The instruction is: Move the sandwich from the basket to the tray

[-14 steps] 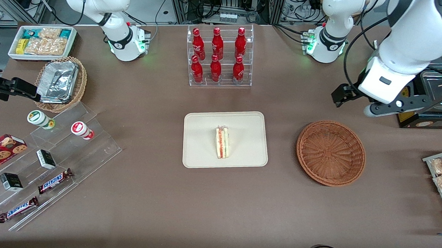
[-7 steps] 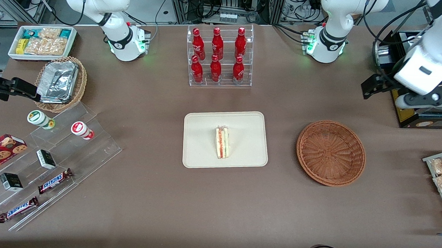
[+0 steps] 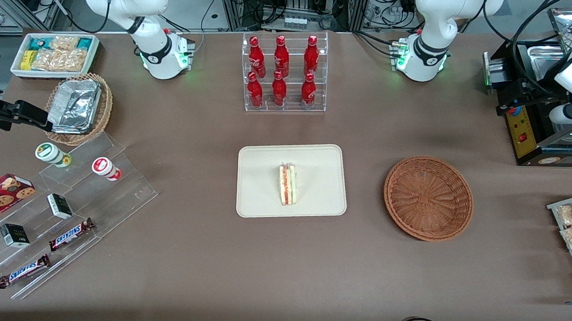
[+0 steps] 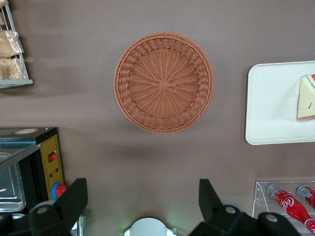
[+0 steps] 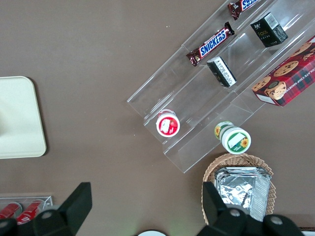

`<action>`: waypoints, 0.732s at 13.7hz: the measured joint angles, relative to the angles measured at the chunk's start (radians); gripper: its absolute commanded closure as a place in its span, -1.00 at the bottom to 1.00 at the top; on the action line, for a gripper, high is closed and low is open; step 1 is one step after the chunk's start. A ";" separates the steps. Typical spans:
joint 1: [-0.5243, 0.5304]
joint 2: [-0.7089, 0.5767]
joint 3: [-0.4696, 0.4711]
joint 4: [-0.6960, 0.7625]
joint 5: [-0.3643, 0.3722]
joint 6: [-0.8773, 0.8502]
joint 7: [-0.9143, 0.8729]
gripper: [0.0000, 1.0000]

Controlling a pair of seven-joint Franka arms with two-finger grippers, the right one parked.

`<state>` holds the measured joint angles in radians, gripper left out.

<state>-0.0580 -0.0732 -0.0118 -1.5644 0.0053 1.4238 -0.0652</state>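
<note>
sandwich: small triangular wedge of pale white bread with red-orange and green filling layers [image 3: 288, 184], standing on edge at the centre of the flat cream-beige rectangular plastic tray [image 3: 260, 198]; task looks done.
basket: round shallow reddish-brown woven wicker basket [image 3: 428, 198], nothing in it; at 3 o'clock of the tray in the front view, apart from it.
handling: judged light, soft, squashes easily, layers may slide apart; if regrasped, pinch gently across the two flat bread faces mid-wedge, not on the filling edge or the tip.
gripper: left arm's two-finger gripper [image 4: 142, 201], fingers spread wide, holding nothing, touching nothing; high above the table near the working arm's end, roughly 1 o'clock of the basket in the front view.
fingers: dark pads [image 4: 76, 199], bare brown tabletop between them.
next: judged none needed; arm clear of the tray.
</note>
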 measured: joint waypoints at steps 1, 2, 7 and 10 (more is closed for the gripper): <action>0.000 0.008 0.000 0.005 0.000 0.002 0.000 -0.99; 0.000 0.020 0.000 0.015 0.000 0.006 0.000 -0.99; 0.031 0.116 0.001 0.123 0.001 0.010 0.013 -0.99; 0.031 0.116 0.001 0.127 0.001 -0.011 0.015 -0.99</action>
<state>-0.0269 0.0424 -0.0112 -1.4373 0.0066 1.4131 -0.0506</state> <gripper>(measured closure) 0.000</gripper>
